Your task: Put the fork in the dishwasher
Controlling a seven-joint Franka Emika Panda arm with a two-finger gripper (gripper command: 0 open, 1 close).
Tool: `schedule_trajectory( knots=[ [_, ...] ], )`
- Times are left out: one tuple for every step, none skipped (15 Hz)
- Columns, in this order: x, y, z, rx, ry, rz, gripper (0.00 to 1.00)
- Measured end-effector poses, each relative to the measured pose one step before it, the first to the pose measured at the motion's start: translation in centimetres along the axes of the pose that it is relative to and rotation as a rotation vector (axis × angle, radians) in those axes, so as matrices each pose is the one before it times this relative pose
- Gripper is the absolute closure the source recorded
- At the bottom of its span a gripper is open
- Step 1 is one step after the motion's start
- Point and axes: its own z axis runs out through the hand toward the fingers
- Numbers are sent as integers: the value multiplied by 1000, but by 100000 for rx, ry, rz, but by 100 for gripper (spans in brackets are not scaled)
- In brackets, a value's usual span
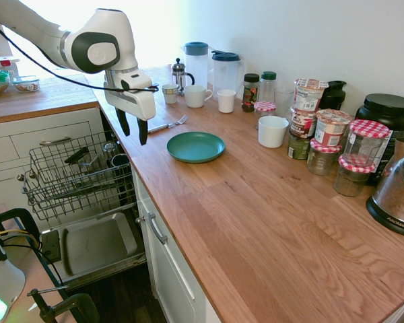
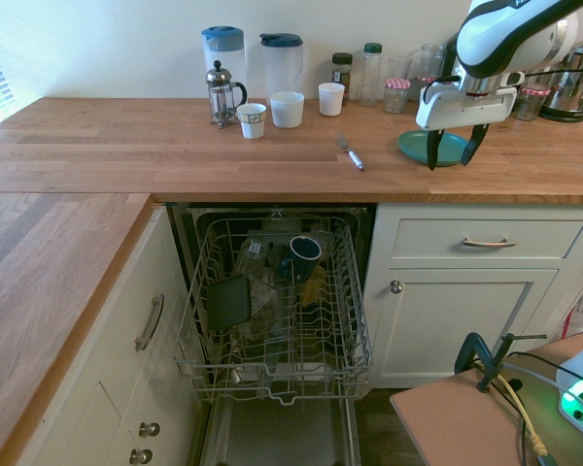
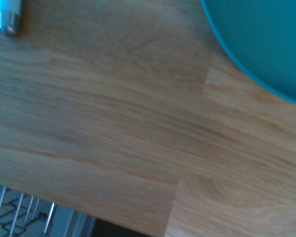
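The silver fork (image 1: 168, 124) (image 2: 350, 152) lies flat on the wooden counter, between the cups and the counter's front edge. Only its handle tip (image 3: 8, 16) shows in the wrist view. My gripper (image 1: 132, 128) (image 2: 450, 148) hangs open above the counter near its front edge, between the fork and the teal plate (image 1: 195, 146) (image 2: 424, 148), holding nothing. Below the counter the dishwasher stands with its door (image 1: 94, 245) dropped down and its grey wire rack (image 1: 77, 176) (image 2: 277, 311) pulled out, with a dark cup and other dishes in it.
Two pitchers (image 1: 196, 57), a French press (image 2: 221, 92), white cups (image 2: 287, 109) and several jars (image 1: 323, 134) line the back of the counter. A kettle (image 1: 398, 195) stands at the far end. White drawers with bar handles (image 2: 488, 243) flank the dishwasher.
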Motion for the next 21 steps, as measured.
schedule_trajectory(
  knots=[
    [158,-1348,-301,893,452,-144,0],
    [240,-1457,-293,1213,313,-351,0],
    [444,-1544,-383,1503,397,-303,0],
    [555,-1560,-228,1409,282,71,0],
    [576,-1483,41,997,148,259,0],
    [483,-1449,178,673,229,205,0],
    [389,-1589,344,299,351,-82,0],
    [230,-1601,554,-259,685,-488,0],
    [198,-1361,698,-731,985,-258,0],
    [123,-1442,669,-298,671,-505,0],
    [79,-1448,541,328,232,-574,0],
    [60,-1233,499,333,305,-416,0],
    [18,-1135,521,211,410,-93,0],
    [32,-955,614,97,135,286,0],
    [143,-716,667,-324,273,893,0],
    [147,-619,603,-626,252,1043,0],
    [186,-492,517,-810,94,1000,0],
    [100,-473,489,-513,6,848,0],
    [70,-315,504,-460,-26,723,0],
    [-19,-250,427,-354,-85,606,0],
    [-28,-132,341,-293,-71,688,0]
  ],
)
